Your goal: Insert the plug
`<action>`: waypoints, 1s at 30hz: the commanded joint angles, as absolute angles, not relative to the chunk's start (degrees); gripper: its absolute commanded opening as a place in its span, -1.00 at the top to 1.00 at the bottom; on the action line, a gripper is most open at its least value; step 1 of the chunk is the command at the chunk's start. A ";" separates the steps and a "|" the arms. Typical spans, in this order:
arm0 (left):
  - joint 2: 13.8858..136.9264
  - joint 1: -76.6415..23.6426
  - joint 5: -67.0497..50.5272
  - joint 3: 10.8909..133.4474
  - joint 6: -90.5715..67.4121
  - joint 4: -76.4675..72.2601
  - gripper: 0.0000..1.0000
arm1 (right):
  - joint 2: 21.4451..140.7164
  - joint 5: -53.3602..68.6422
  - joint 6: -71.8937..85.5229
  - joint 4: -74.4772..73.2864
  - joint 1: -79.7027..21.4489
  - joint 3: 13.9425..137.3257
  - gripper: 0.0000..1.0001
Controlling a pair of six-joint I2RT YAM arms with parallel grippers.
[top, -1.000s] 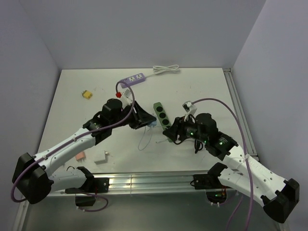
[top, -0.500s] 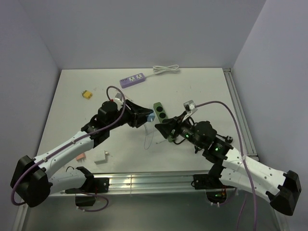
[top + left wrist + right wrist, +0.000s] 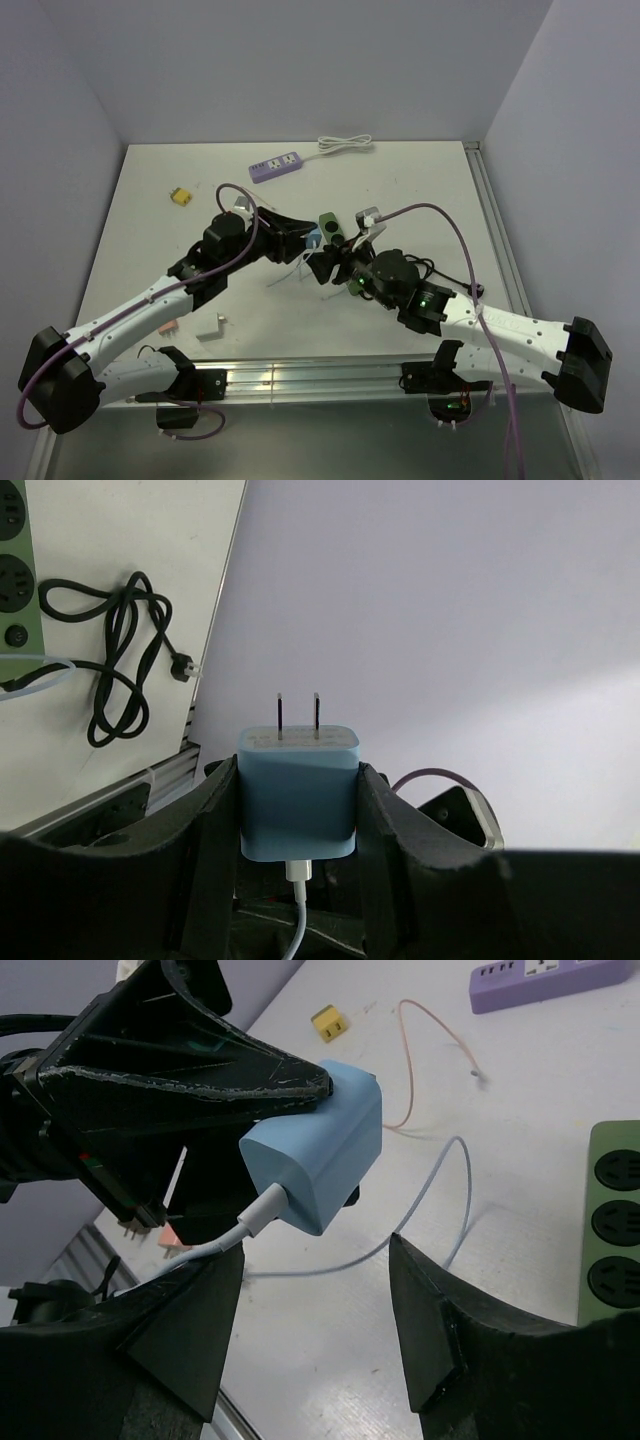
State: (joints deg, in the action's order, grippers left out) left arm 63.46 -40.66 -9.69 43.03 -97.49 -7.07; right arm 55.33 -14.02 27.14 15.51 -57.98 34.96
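My left gripper is shut on a light blue plug with two prongs and holds it above the table. Its white cable hangs down from it. The plug also shows in the right wrist view, gripped by the left fingers. My right gripper is open and empty, just below the plug. The green power strip lies mid-table, partly hidden behind both grippers; its sockets show in the right wrist view.
A purple power strip with a white cord lies at the back. A yellow adapter is at the left, a white adapter and a pink one near the front left. A black cord lies by the table's right edge.
My right gripper has moved left to the left gripper, which has lifted the blue plug up a little.
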 commanded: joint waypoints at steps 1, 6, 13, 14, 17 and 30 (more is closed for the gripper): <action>61.88 -41.75 -9.40 42.72 -99.22 -8.52 0.99 | 55.63 -20.04 25.23 21.10 -59.41 39.02 -0.34; 59.68 -41.66 -3.44 45.34 -95.20 -1.42 0.99 | 54.94 -32.06 25.93 2.48 -59.59 45.70 -0.34; 59.50 -41.66 -0.26 46.76 -91.85 1.32 0.99 | 45.44 -24.30 23.12 5.08 -59.59 43.15 -0.54; 60.11 -41.83 -0.26 47.11 -91.76 1.32 0.99 | 47.61 -23.13 22.25 5.36 -59.59 45.07 -0.54; 60.47 -42.36 -0.26 46.85 -92.81 0.53 0.99 | 55.09 -20.13 22.50 4.75 -59.59 50.17 -0.55; 56.87 -43.07 3.60 45.53 -97.82 1.40 0.99 | 60.65 -21.00 25.14 13.27 -60.47 46.06 -0.34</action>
State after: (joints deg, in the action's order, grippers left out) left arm 59.11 -42.81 1.39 44.03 -95.85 4.95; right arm 62.00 -21.41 25.26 10.33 -59.64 47.94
